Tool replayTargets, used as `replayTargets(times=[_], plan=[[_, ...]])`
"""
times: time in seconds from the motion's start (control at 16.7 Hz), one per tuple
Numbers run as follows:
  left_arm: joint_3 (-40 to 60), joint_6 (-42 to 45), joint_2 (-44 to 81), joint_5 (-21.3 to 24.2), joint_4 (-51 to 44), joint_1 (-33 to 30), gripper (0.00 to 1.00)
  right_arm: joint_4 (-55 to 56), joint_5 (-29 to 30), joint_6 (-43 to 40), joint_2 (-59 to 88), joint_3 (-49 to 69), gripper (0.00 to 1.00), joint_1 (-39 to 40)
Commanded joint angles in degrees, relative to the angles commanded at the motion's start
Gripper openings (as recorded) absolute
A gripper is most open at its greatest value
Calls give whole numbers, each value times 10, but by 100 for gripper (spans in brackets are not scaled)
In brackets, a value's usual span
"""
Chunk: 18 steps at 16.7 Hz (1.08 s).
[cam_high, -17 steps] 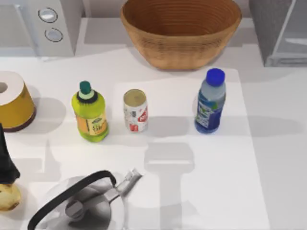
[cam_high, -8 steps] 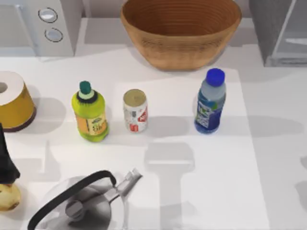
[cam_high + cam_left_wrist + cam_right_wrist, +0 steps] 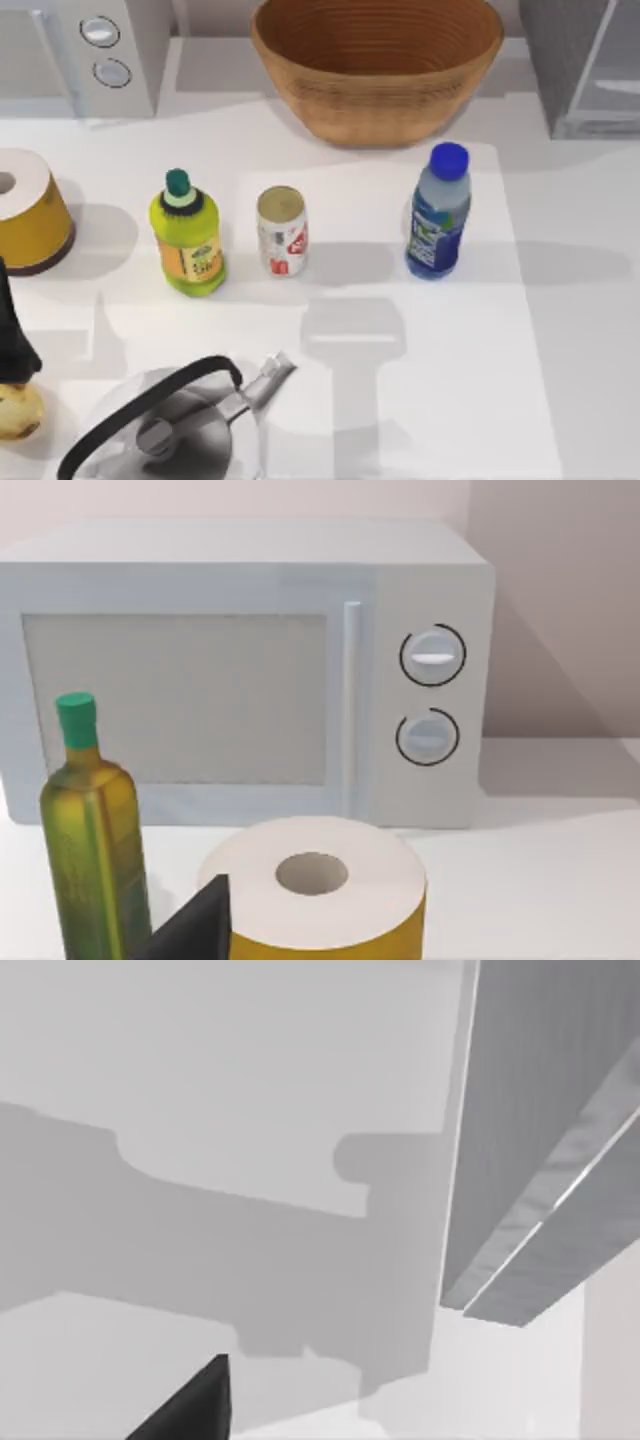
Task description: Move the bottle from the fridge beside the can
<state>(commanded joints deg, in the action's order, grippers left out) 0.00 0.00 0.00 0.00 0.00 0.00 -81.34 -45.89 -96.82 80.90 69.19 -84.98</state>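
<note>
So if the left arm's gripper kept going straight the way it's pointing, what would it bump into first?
Probably the yellow roll with the white top, which sits right in front of the left wrist camera. Behind it stands the white microwave. Depth is hard to judge, so this is a guess.

Bottle point(image 3: 438, 212) upright (right of can point(image 3: 282, 231))

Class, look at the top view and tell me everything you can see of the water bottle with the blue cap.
The bottle is clear plastic with a blue screw cap and a blue-green label around its lower body. It stands upright on the white table, cap on, in front of the basket and well to the right of the can, with a bare gap between them. Nothing touches it but the table, and it throws a shadow to its right.
</note>
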Motion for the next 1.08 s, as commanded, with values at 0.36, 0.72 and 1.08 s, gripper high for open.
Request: replayTargets(times=[0.36, 0.72, 1.08], plan=[[0, 0, 0, 0, 0, 0, 100, -18, -77, -168, 203, 58, 100, -172], [0, 0, 0, 0, 0, 0, 100, -21, -87, -185, 226, 66, 100, -188], [0, 0, 0, 0, 0, 0, 100, 38, -79, -123, 229, 63, 100, -144]])
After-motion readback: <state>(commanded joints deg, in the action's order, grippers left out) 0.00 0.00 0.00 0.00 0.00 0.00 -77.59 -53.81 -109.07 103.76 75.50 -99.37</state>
